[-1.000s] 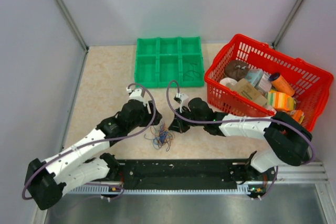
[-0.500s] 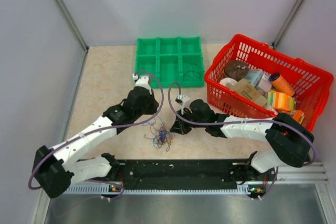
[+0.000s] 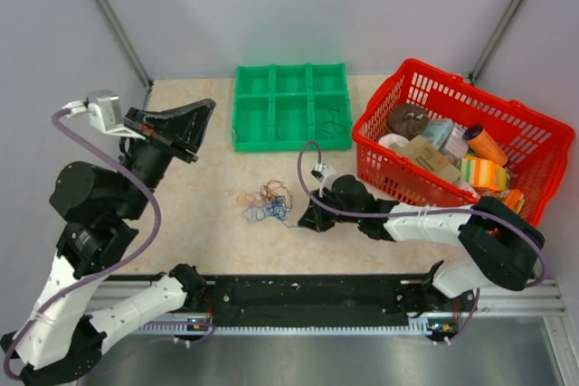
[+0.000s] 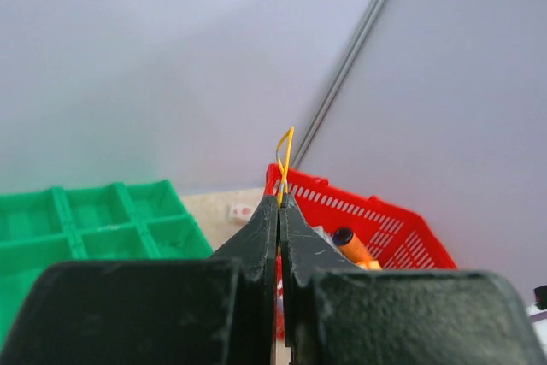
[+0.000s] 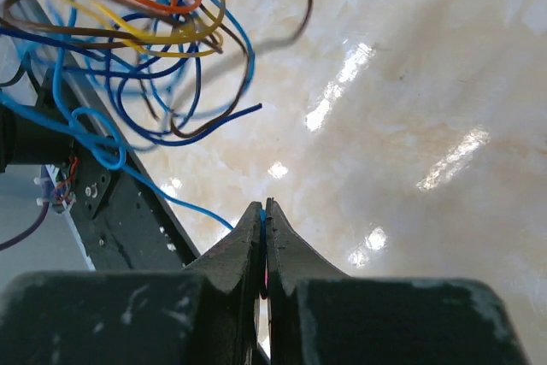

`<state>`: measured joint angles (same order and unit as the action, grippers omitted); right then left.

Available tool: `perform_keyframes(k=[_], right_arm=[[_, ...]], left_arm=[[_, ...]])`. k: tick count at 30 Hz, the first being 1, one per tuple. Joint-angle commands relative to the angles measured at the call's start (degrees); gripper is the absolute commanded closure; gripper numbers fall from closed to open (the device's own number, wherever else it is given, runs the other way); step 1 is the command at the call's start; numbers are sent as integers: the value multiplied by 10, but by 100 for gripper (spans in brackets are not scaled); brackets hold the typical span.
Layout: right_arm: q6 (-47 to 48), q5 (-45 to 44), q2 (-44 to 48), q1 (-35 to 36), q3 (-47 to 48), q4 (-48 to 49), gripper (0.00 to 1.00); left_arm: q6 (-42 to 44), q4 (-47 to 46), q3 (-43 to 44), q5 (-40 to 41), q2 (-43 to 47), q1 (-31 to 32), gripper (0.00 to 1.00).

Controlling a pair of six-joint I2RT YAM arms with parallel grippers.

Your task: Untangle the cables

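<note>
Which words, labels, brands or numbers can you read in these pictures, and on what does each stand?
None can be read.
The boxes and packets in the red plastic basket may carry print, but it is too small and blurred to read.
The green plastic compartment tray and the thin coloured cables show no lettering.

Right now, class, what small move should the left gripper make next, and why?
Probably carry the yellow strand over the green tray and release it. The left gripper is shut on it, high above the tangle, while the right gripper pins a blue strand low by the table.
</note>
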<state>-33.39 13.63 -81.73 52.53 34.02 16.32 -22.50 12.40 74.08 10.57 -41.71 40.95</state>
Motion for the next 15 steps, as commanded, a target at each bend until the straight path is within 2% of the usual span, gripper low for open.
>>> perform_keyframes(k=[1,10,15], right_arm=[[-16,-9,14,-11,-8,36,100],[-30,-7,3,-23,-20,48,100],[-32,-12,-2,-26,-19,30,100]], left_arm=[[33,4,86,-30,-47,-2,100],[56,8,242,-49,-122,-1,100],[62,-24,310,-61,-151,-2,100]])
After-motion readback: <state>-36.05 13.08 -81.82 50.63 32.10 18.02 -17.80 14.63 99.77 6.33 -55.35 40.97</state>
